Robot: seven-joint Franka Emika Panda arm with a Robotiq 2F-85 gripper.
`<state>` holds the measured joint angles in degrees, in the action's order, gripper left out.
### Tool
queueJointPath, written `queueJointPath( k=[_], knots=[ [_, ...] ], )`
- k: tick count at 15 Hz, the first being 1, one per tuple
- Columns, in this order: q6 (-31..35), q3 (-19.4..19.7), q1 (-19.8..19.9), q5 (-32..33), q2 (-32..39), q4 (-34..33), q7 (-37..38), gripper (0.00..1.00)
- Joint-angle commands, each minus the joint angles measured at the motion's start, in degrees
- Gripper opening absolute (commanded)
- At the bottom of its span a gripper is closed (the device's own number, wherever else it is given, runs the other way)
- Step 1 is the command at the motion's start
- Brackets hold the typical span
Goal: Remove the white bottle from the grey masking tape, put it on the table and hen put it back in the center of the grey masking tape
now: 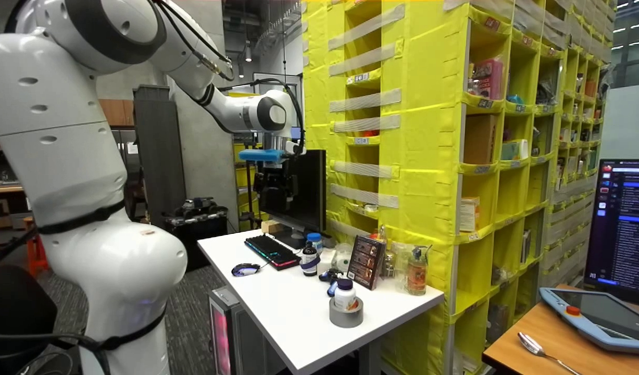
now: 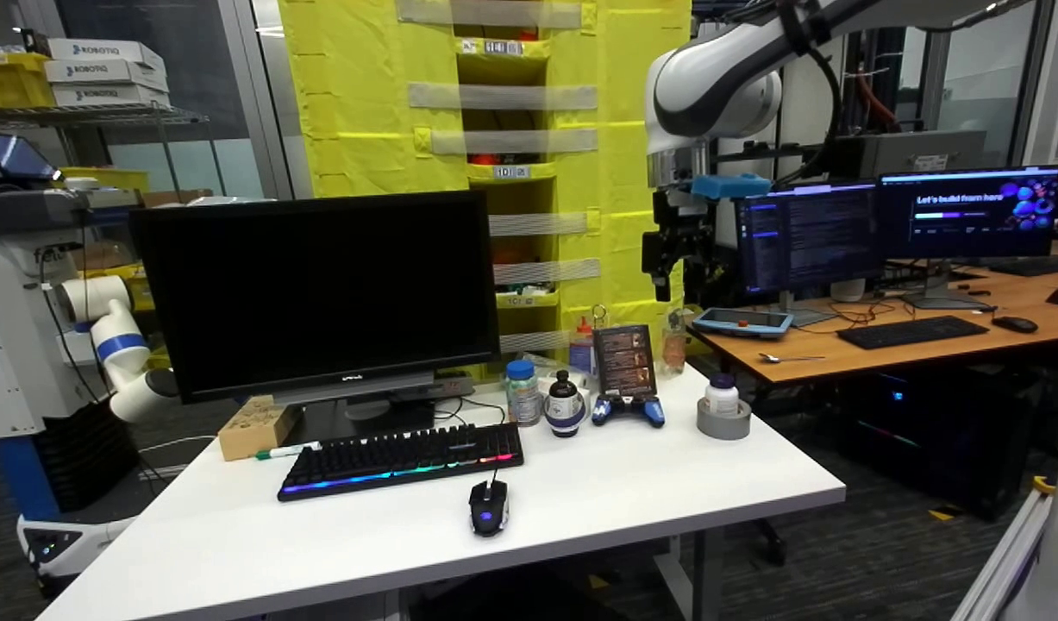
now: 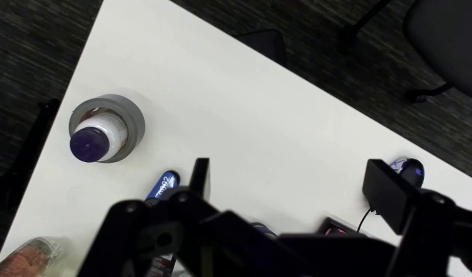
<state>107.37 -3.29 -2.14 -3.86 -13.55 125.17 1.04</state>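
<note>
The white bottle [image 1: 344, 298] with a dark purple cap stands in the hole of the grey masking tape [image 1: 346, 317]. Bottle [image 2: 722, 400] and tape [image 2: 723, 426] also show in another exterior view, near a corner of the white table [image 2: 615, 483]. In the wrist view the bottle [image 3: 112, 129] stands inside the tape ring [image 3: 135, 115], left of the fingers; its base is hidden. My gripper [image 3: 291, 179] is open with nothing between its fingers. It hangs high above the table in both exterior views [image 1: 277, 194] [image 2: 679, 280], apart from bottle and tape.
A blue game controller [image 2: 628, 410], dark case [image 2: 625, 360], brownish bottle [image 1: 416, 273] and dark bottle [image 2: 565, 405] stand near the tape. A keyboard [image 2: 403, 461], mouse [image 2: 489, 507] and large monitor [image 2: 322, 293] are farther along. Yellow shelving [image 1: 418, 130] rises behind the table.
</note>
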Motion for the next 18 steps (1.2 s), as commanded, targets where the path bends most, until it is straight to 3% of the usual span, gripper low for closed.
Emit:
queueJointPath(
  k=[1, 10, 18],
  knots=[
    [-0.16, 0.20, -0.23, 0.06, 0.02, -0.11, 0.06, 1.00],
    [0.21, 0.44, 0.38, 1.45, 1.47, -1.54, 0.45, 1.00],
    [-0.29, 2.05, 2.77, 7.69, 11.24, -9.15, 2.21, 1.00]
  ],
)
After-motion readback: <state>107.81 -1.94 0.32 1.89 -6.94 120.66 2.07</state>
